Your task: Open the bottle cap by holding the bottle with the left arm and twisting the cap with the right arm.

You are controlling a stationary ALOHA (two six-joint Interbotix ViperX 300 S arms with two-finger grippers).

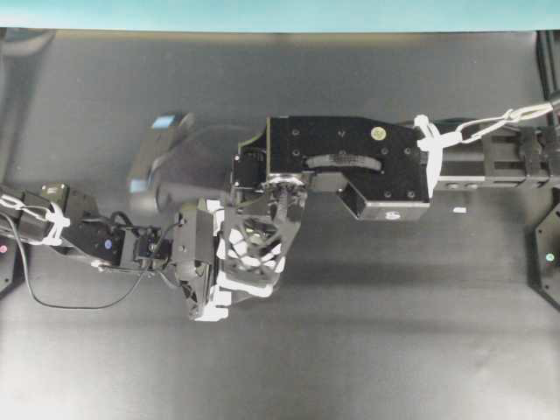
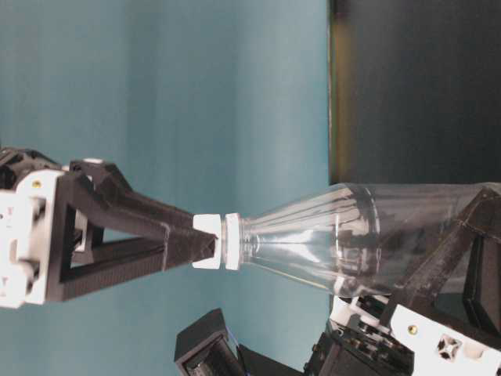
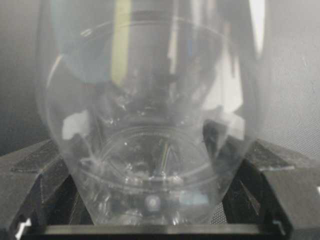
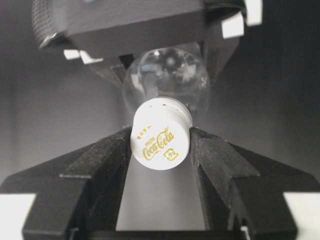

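Nearest my right wrist camera sat the cap (image 4: 161,141), white with gold lettering on its top, pinched between the two black fingers (image 4: 95,170) of the right end effector (image 4: 160,150). I judged those fingers clamped on it, since each touched the cap's side with no gap showing. From the table-level view the same fingers (image 2: 149,235) tapered to a point right at the cap (image 2: 215,241), which is where a twisting grip has to sit: on the narrow part alone, clear of the neck.

Behind the cap the bottle (image 2: 352,239) stood upright on the worktop (image 1: 367,350), its clear body running back into the left end effector (image 3: 160,200). In the left wrist view the rounded body (image 3: 150,125) filled the frame, wedged between the black fingers (image 3: 40,180) on either side, so I read that end effector as closed on the bottle. That made sense to me: the wide body gives the holding arm something to brace against while the other arm turns.

Overhead, the right arm (image 1: 350,166) reached across the middle to meet the left arm (image 1: 96,236), and the bottle itself was hidden under them. Whether the cap had loosened at all, I could not tell.
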